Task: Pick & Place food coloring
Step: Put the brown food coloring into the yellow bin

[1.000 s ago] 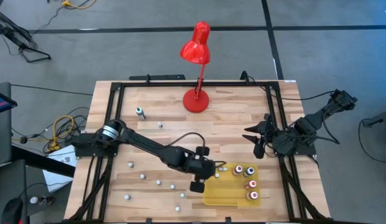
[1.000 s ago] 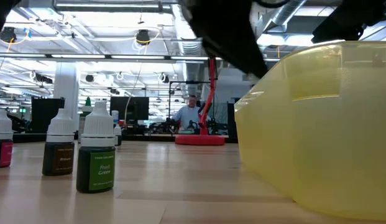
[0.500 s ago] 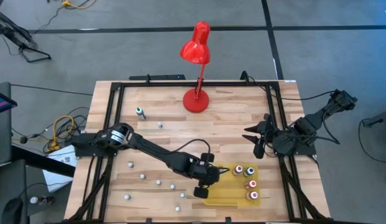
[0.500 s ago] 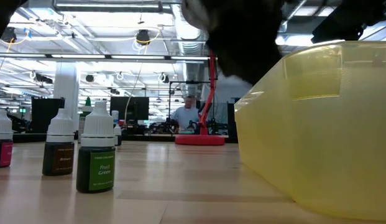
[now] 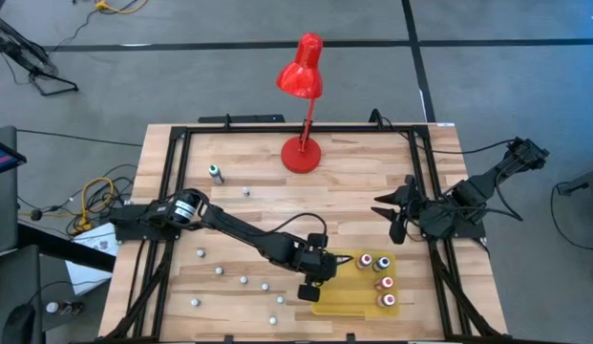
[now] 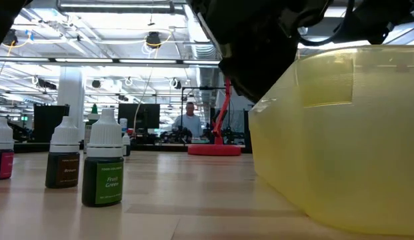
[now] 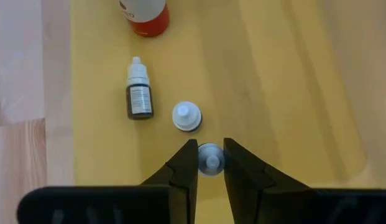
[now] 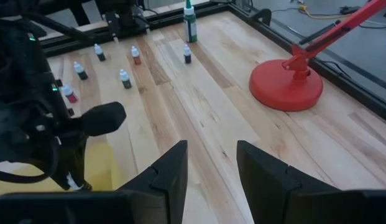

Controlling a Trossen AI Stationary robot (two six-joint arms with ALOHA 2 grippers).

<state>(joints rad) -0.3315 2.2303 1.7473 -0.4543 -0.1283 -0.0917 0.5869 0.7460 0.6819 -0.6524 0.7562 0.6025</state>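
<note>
Left wrist view is showing what the others hide: the left gripper is pinching the pale cap of an upright dropper bottle over the yellow tray, with a second upright bottle just beside it and a dark bottle lying flat nearby. High view is placing this gripper at the tray's left edge, where larger capped bottles are filling the right side. Low view is showing a Fruit Green bottle standing on open wood. The right gripper is waiting near the table's right rail, jaws spread, to the right of the red lamp.
</note>
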